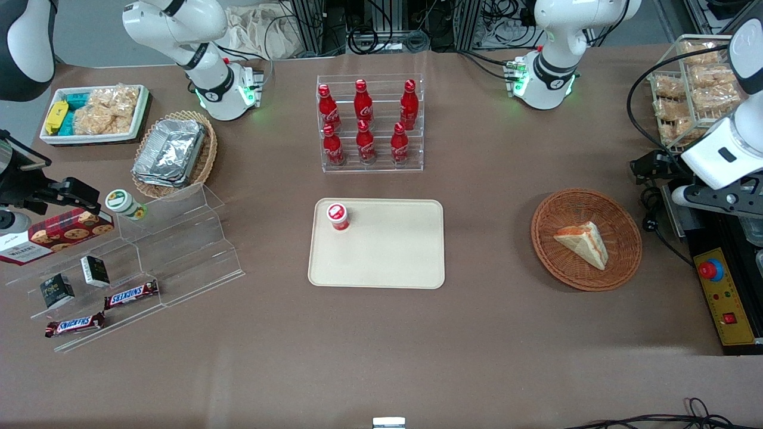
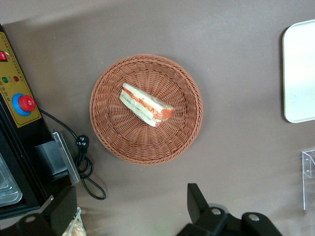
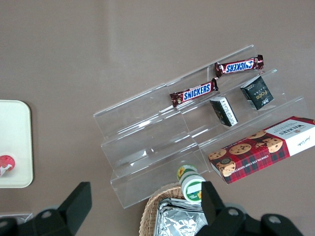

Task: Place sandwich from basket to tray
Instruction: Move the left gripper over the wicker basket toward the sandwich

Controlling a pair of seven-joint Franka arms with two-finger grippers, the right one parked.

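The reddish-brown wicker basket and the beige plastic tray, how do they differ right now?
The round reddish-brown woven wicker basket is circular with sloped woven sides; the flat beige plastic tray is rectangular, smooth, with a low rim. The basket holds the triangular white-bread sandwich; the tray holds only a small red-capped cup near one corner. The basket lies toward the working arm's end, where the left gripper hangs open above the table beside it. Both sit flat on the brown table.
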